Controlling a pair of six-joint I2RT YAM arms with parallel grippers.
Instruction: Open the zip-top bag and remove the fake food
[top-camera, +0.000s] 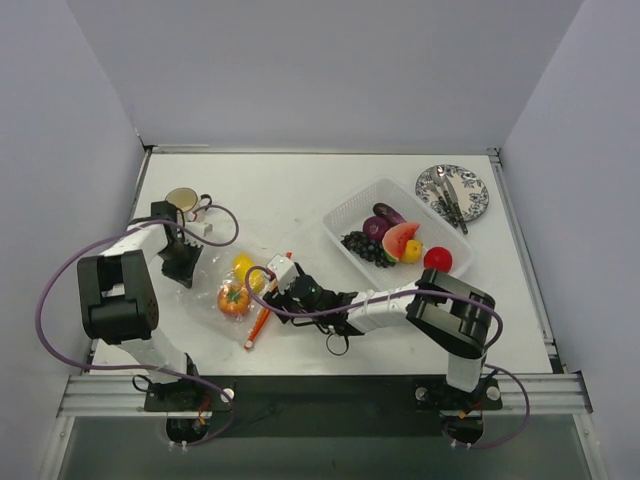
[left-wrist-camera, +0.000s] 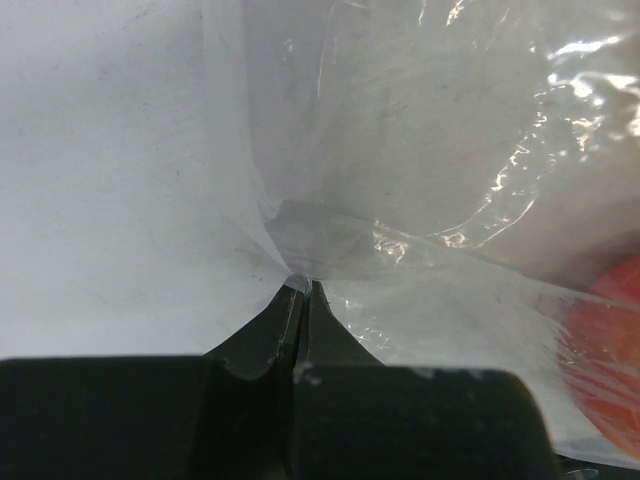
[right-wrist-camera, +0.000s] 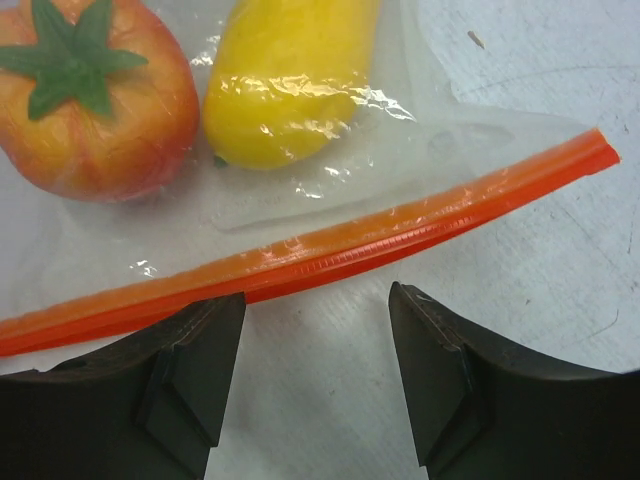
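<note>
The clear zip-top bag (top-camera: 222, 280) lies flat on the table, left of centre, its red-orange zip strip (right-wrist-camera: 330, 248) along the near-right side. Inside it are an orange tomato with a green top (top-camera: 233, 299) and a yellow fruit (top-camera: 243, 266); both show in the right wrist view, the tomato (right-wrist-camera: 95, 105) left of the yellow fruit (right-wrist-camera: 285, 75). My left gripper (left-wrist-camera: 303, 287) is shut on a pinch of the bag's plastic at its far-left corner (top-camera: 183, 268). My right gripper (right-wrist-camera: 318, 305) is open just short of the zip strip, empty.
A rigid white basket (top-camera: 345, 215) at centre right holds grapes (top-camera: 362, 247), a watermelon slice (top-camera: 399, 238), purple and red pieces. A red fruit (top-camera: 437, 259) lies at its near corner. A patterned plate with cutlery (top-camera: 452, 192) stands at far right, a mug (top-camera: 183, 201) at far left.
</note>
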